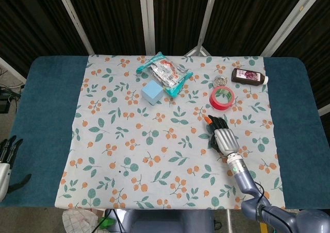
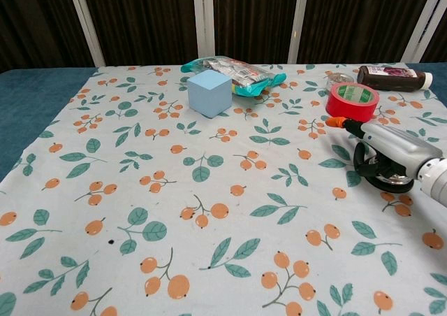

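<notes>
- Right hand (image 1: 221, 134): lying palm down over the floral cloth (image 1: 129, 161), fingers curling down around the round black-based metal bell (image 2: 383, 174). In the chest view the fingers (image 2: 364, 156) are arching over the bell's near-left side, with one orange fingertip pointing out past it. Whether they are actually clasping the bell or only cupping it cannot be told.
- Bell: sitting on the cloth directly under the right hand's fingers. It is hidden by the hand in the head view, and only its black base and part of its shiny dome are showing in the chest view.
- Red tape roll (image 1: 221, 98): lying flat just beyond the fingertips, apart from them.
- Dark bottle (image 1: 249, 76): lying on its side farther beyond the fingertips, past the tape roll and to its right.
- Small glass dish (image 1: 220, 81): sitting just behind the tape roll, left of the bottle.
- Blue cube (image 1: 152, 93): resting well away from the fingertips, far to their left and beyond.
- Snack packet (image 1: 165, 73): lying just behind the cube.
- Left hand (image 1: 7, 151): hanging at the far left edge beside the blue table (image 1: 46, 114), fingers straight and slightly apart, holding nothing.
</notes>
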Controlling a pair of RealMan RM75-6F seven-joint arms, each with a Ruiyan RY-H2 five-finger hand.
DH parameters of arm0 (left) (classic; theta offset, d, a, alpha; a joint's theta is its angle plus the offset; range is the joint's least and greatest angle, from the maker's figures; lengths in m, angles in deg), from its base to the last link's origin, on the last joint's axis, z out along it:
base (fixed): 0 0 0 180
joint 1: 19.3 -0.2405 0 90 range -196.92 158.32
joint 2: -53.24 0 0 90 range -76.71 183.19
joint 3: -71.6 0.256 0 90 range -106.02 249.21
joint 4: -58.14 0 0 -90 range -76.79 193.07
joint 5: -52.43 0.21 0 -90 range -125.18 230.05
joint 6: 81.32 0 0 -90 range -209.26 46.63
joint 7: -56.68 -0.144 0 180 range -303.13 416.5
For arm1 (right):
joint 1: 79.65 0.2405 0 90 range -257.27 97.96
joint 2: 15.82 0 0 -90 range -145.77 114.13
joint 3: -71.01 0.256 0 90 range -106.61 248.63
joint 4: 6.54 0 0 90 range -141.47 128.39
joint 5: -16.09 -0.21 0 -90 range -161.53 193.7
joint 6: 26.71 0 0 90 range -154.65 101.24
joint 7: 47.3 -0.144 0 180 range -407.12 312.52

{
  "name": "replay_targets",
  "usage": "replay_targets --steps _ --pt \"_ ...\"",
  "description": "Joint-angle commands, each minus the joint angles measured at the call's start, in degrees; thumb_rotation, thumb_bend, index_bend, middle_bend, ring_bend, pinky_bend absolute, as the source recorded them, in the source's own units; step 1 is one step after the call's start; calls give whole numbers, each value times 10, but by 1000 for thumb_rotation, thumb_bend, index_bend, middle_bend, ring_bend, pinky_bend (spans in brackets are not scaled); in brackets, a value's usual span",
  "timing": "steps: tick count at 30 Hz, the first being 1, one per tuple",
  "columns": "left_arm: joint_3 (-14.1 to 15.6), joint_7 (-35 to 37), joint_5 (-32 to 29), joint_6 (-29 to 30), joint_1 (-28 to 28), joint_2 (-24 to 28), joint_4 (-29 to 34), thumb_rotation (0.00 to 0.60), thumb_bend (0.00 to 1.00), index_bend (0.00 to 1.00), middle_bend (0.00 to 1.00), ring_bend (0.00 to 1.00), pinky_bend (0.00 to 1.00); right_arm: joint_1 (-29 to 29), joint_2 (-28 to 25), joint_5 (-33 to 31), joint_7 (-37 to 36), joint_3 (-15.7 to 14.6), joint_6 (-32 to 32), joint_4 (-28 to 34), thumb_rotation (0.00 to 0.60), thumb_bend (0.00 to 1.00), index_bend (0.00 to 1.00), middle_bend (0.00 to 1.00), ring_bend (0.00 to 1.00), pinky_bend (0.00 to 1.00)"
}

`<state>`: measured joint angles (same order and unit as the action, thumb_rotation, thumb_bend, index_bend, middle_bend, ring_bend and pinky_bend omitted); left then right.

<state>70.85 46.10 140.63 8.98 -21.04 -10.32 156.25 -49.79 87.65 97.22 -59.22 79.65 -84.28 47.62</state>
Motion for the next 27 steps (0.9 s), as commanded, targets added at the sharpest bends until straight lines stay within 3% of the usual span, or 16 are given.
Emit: replay_targets --steps 1,7,13,14,21,27 --pt "0 0 -1 -1 1 0 0 600 295 71 0 0 90 3 12 6 -4 -8 0 -19 600 1000 23 0 0 0" --pt "-1 3 -3 0 1 1 1 600 295 71 0 0 90 8 -7 33 -13 2 -57 12 600 1000 24 0 0 0" --pt "0 3 -3 -2 2 2 1 600 295 71 0 0 90 4 -77 66 27 26 -140 112 600 1000 23 0 0 0" --pt "0 3 -1 -2 2 2 1 600 295 71 0 0 90 0 -105 78 40 25 -155 151 600 1000 23 0 0 0" --pt "6 0 7 0 1 1 1 600 295 71 0 0 90 -76 -297 105 146 -14 -215 423 600 1000 23 0 0 0" --pt "10 4 15 6 -2 3 1 600 295 71 0 0 90 -148 -384 127 226 -65 -273 515 600 989 23 0 0 0"
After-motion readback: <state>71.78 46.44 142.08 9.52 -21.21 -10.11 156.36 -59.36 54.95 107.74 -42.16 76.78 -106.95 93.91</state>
